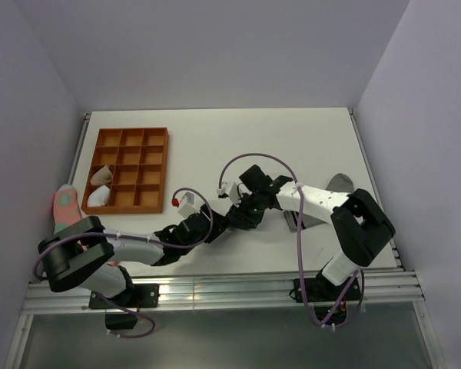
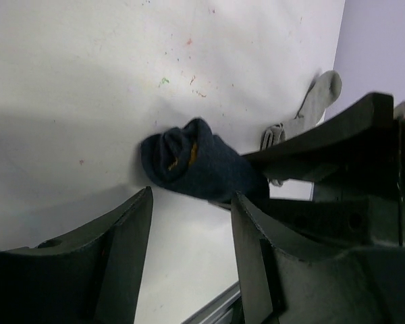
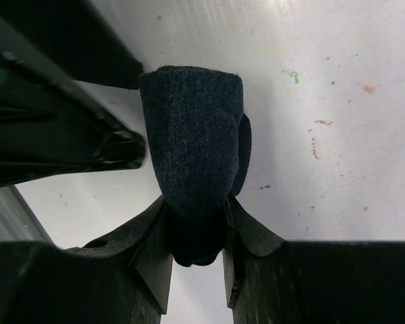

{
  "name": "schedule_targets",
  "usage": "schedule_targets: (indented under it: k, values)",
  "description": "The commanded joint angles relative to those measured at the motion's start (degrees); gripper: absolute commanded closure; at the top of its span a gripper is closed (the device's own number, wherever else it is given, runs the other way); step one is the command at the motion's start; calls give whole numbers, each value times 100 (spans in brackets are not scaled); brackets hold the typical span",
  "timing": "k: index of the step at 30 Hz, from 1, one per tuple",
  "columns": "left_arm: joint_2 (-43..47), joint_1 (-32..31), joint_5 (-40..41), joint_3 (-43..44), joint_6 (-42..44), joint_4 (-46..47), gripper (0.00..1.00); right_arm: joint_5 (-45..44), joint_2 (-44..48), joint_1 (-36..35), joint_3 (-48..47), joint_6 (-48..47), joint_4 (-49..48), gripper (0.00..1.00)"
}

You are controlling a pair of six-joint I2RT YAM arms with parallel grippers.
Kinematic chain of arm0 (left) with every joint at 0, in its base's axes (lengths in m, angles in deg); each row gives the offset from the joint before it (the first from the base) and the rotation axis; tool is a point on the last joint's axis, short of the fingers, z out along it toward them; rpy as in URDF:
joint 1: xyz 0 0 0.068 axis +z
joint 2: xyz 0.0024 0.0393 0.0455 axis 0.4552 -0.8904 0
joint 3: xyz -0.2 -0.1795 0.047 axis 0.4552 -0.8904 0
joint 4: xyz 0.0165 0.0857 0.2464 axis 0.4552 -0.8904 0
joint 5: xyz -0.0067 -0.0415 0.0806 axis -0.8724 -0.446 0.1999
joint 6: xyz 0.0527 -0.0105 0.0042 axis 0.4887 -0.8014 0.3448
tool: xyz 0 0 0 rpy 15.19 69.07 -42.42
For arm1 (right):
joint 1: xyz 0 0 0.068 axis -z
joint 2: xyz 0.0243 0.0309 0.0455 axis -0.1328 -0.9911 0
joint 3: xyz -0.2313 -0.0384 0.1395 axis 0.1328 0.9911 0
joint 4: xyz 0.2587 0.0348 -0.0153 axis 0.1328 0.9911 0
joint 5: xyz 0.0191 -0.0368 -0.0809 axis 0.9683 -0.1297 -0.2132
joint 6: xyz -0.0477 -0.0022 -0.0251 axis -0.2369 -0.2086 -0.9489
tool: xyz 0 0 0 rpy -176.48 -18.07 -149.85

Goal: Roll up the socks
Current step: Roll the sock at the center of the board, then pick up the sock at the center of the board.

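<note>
step: rolling | right claw (image 3: 197, 216) clenched on navy sock (image 3: 192, 135) | left claw (image 2: 192, 197) released (empty) | advice: grip firmly while tucking cuff

No legible text, labels, brand names, numbers or signs in any view. Navy sock (image 2: 212, 172): orange mark (image 2: 189, 153) toward 11 o'clock, too blurred to read.
</note>
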Motion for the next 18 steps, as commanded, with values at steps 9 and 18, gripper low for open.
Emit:
schedule_targets:
  k: [9, 18]
  values:
    - [-846, -79, 418, 450, -567, 1294, 44, 399, -12, -5, -464, 421, 338, 82]
    - [-978, -193, 453, 451, -1050, 1161, 43, 593, -56, -13, -553, 684, 322, 83]
